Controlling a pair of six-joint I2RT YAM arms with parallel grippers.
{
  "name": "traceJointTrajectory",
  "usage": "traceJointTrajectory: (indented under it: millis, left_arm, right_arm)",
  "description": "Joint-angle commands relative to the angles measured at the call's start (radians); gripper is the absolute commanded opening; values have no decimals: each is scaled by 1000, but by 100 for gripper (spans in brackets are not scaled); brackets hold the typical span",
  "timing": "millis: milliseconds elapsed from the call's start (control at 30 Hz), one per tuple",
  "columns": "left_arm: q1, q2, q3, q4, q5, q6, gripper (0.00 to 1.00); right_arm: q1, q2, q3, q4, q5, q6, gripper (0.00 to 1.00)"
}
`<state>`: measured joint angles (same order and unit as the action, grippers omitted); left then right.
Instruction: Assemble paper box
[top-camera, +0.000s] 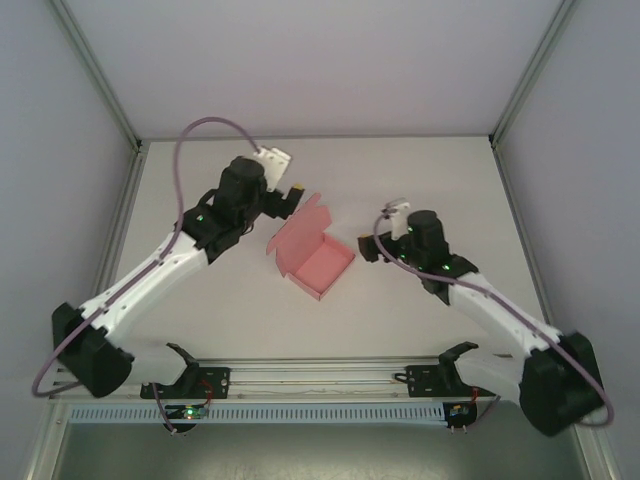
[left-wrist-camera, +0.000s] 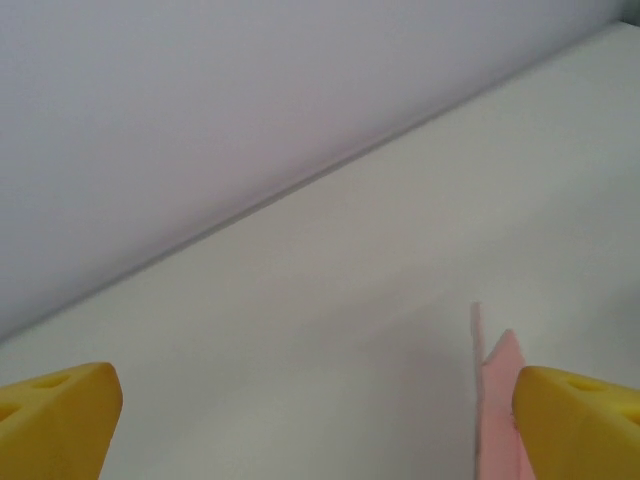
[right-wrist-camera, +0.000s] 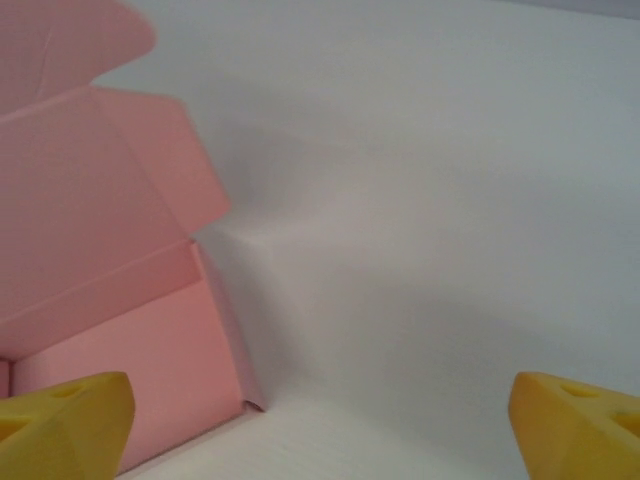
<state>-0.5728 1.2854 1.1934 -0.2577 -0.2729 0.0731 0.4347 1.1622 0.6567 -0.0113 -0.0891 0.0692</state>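
Observation:
The pink paper box (top-camera: 312, 255) lies mid-table as a half-folded tray, its lid flap standing open toward the far left. My left gripper (top-camera: 296, 196) hovers at the lid's far edge, open and holding nothing. In the left wrist view its yellow fingertips (left-wrist-camera: 56, 416) stand wide apart, and a thin pink flap (left-wrist-camera: 494, 412) rises just inside the right one. My right gripper (top-camera: 368, 250) sits just right of the box, open and empty. The right wrist view has the box (right-wrist-camera: 100, 250) at the left, beside the left fingertip (right-wrist-camera: 62, 420), with bare table between the jaws.
White walls and aluminium frame posts (top-camera: 100, 75) close in the table on three sides. A metal rail (top-camera: 320, 378) with the arm bases runs along the near edge. Bare tabletop (top-camera: 400, 190) stretches behind and in front of the box.

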Motion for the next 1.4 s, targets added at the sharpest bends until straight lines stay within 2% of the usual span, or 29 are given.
traceJointTrajectory:
  millis: [0,100,200,400,500,667,833,1100,1267,1367]
  left_arm:
    - [35,-62,-120,-34,-304,-318,100]
    - [85,-88,-185,-149,-347,-472,100]
    - [96,-85,-245,-161,-338,-539,100]
    - [103,-24,-275,-187,-326,-596,100]
    - [103,12,-270,-181,-281,-574,100]
    - [103,31,-270,-169,-284,-570,100]
    - [103,19,-288,-147,-273,-546,100]
    - [103,-4,-312,-116,-278,-552,100]
    - [103,-15,-322,-115,-300,-565,100]
    - [103,-21,-328,-106,-296,-564,100]
  right_arm:
    - [51,144,102,-31,-8,-59,87]
    - [78,281,186,-69,-29,-83,82]
    - [96,374,251,-105,-41,-93,77]
    - [112,484,312,-109,-16,-82,64]
    - [115,529,338,-113,-7,-67,58]
    - [132,585,357,-106,6,-40,49]
    - [135,601,354,-104,43,-8,40]
    - [136,571,309,-49,139,81,16]
    - [137,545,277,-15,206,157,8]
    - [138,526,248,22,218,190,6]
